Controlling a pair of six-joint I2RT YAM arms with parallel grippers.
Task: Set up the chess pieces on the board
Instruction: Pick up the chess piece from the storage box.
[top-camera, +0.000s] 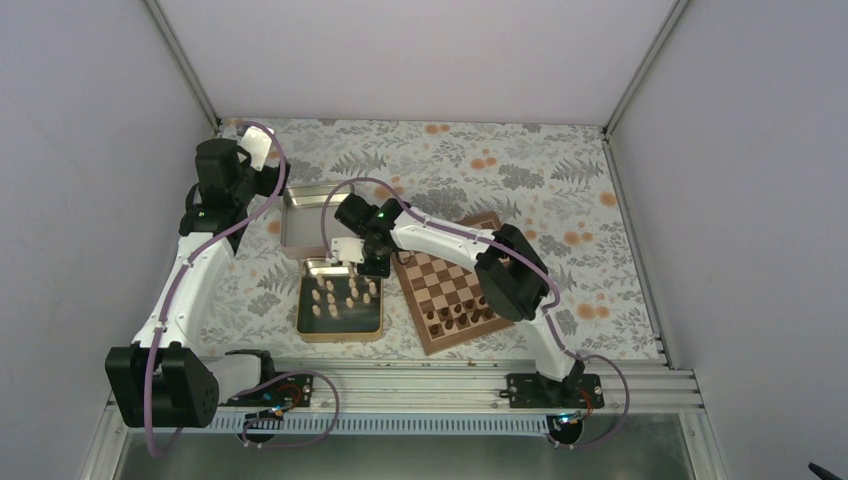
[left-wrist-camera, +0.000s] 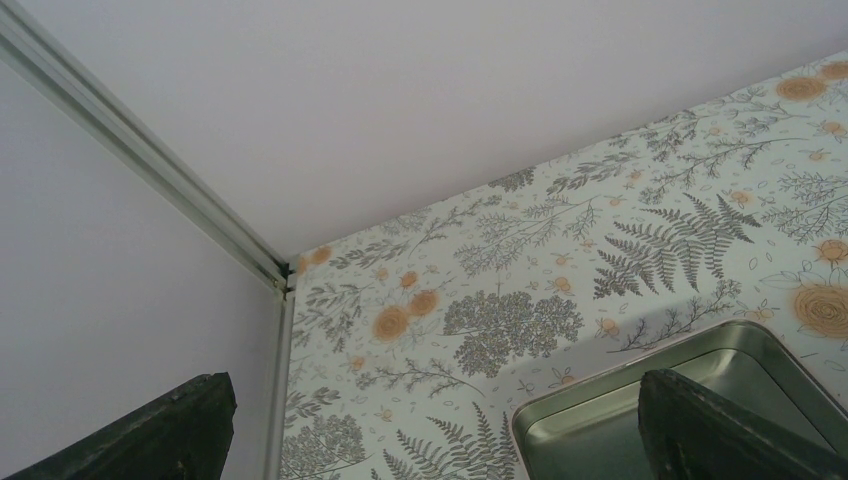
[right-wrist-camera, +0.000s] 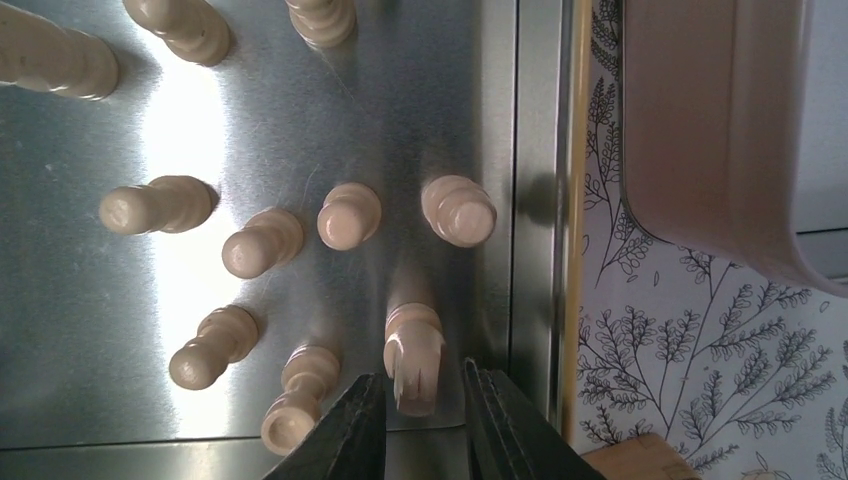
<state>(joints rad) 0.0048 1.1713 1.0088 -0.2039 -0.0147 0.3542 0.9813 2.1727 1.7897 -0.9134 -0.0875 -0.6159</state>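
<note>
One pale chess piece (right-wrist-camera: 413, 355) between narrowly parted right fingers (right-wrist-camera: 505, 435), seemingly ungripped.

Top camera high behind my bases, looking down on the table (top-camera: 540, 170), right wrist camera close, straight above the near tin (right-wrist-camera: 300, 120) of pale chessmen (right-wrist-camera: 348, 215), left wrist camera raised, facing the far-left corner past the empty far tin (left-wrist-camera: 590, 440), both tins also in the top view.

You have matt, pale wooden chess pieces (right-wrist-camera: 349, 215) on a glossy, reflective metal tin (right-wrist-camera: 80, 330). Your board (top-camera: 440, 290) is smooth wood and your table cover (left-wrist-camera: 640, 220) is matt.
</note>
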